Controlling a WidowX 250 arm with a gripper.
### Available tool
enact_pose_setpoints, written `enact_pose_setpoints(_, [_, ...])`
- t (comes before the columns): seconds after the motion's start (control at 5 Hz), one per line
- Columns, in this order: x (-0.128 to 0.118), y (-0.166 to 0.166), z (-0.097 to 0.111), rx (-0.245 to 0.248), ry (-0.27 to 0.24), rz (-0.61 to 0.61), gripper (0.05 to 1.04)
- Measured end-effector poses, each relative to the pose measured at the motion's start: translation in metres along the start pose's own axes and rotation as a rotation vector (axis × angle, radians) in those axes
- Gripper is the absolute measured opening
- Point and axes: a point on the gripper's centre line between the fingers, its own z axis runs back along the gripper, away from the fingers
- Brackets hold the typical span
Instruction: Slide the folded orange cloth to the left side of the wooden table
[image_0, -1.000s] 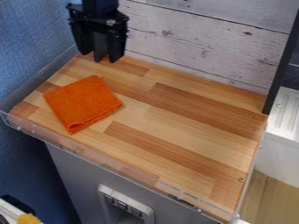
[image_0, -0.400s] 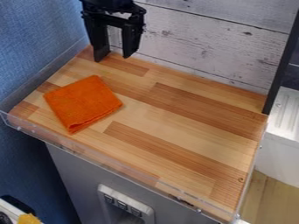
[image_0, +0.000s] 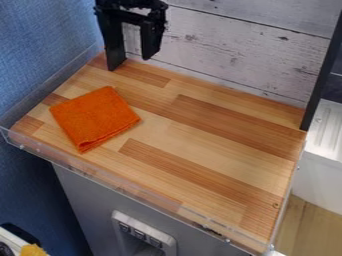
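Overhead, in the upper left of the frame, hangs the black two-finger gripper (image_0: 131, 63), its fingers spread wide with nothing between them. Whether a tip touches the wood below is hard to tell from this angle. Nearest to it, a little lower in the left part of the frame, lies a folded square cloth of bright orange fabric (image_0: 93, 118), flat and set askew, apart from the fingers. Under the cloth, a worktop of light and reddish-brown wood strips (image_0: 214, 145) spans the middle, with a clear plastic edging (image_0: 133, 192) along its front. Behind it, across the top, stands a whitewashed plank wall (image_0: 234, 55); a textured blue wall (image_0: 40, 55) fills the upper left edge. At the lower left corner sits a small yellow item (image_0: 32, 250), partly cut off.
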Motion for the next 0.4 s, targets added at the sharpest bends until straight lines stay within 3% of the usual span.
enact_pose_setpoints(0.4, [0.0013, -0.0016, 0.0001, -0.014, 0.017, -0.008, 0.999])
